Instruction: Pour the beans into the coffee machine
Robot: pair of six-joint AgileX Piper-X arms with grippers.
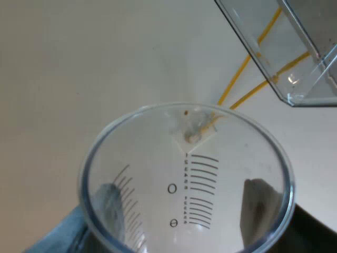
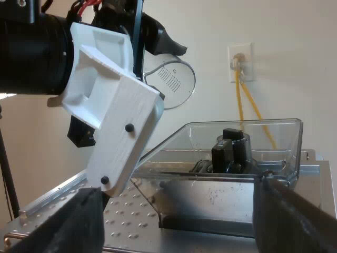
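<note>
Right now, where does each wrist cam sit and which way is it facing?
Left wrist: behind the glass, facing through it to the wall, yellow cables and a hopper corner; left jaws grip the glass sides.
Right wrist: low over the machine top, facing the hopper and wall socket; right jaws wide apart, empty; left arm holds the glass up by the hopper.
Shared: glass, hopper, yellow cables.

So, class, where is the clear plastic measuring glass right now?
The clear plastic measuring glass is held up in the left claw, near the transparent bean hopper on the silver espresso machine.
</note>
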